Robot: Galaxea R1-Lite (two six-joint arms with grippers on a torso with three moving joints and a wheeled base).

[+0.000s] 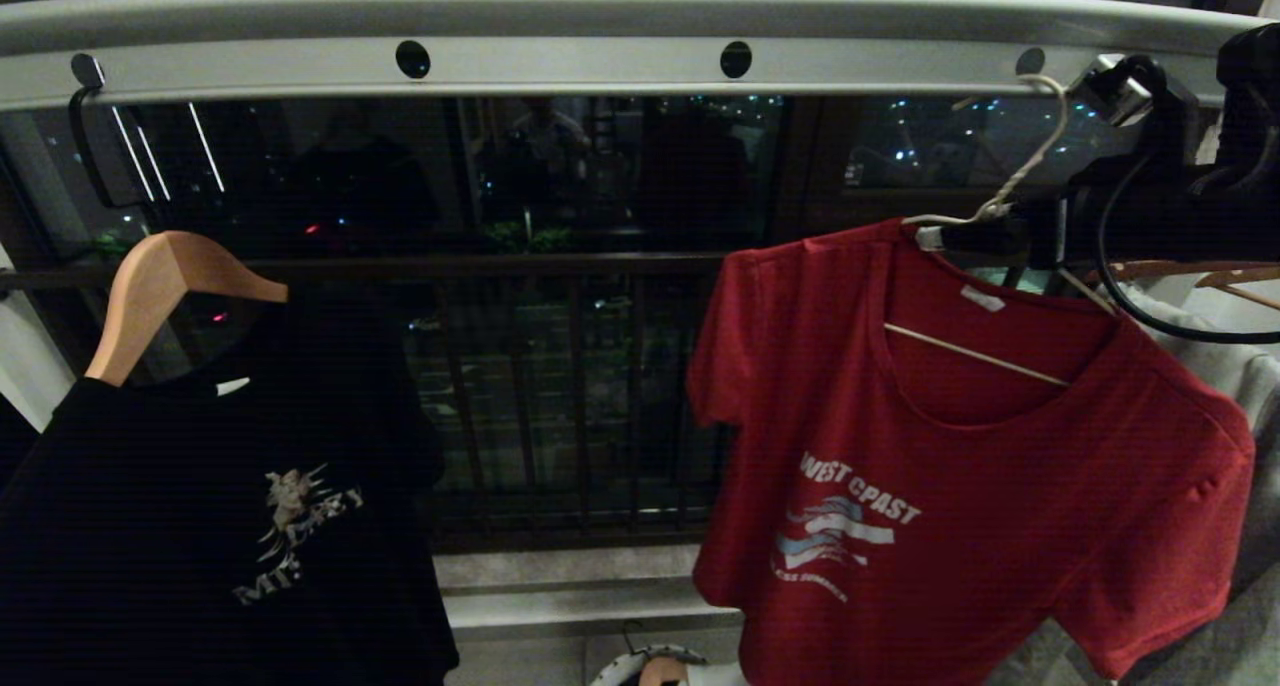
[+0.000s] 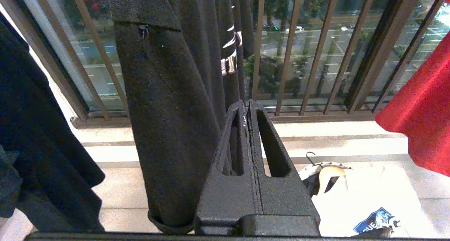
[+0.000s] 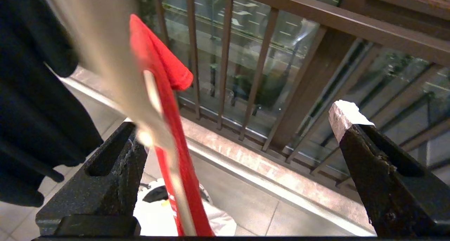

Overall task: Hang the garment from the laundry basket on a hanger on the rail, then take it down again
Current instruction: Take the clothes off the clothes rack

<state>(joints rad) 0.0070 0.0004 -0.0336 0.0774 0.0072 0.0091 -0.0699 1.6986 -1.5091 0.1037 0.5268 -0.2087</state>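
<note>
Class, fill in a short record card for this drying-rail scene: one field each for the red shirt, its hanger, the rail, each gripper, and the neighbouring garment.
Red T-shirt: hangs tilted on the wire hanger, lettering facing the camera
Wire hanger: hook at a round hole in the rail
Rail: grey bar with round holes
Right gripper: open, jaws apart, at the hanger's neck
Left gripper: shut, empty, low beside the black T-shirt
Black T-shirt: on a wooden hanger, left of the red one

The black textured left gripper (image 2: 249, 109) has its two fingers pressed together, empty, before a hanging black T-shirt (image 2: 175, 128). A red garment (image 2: 422, 121) hangs beside brown window railing bars (image 2: 316, 58); a white-rimmed laundry basket (image 2: 318, 176) sits below.
</note>
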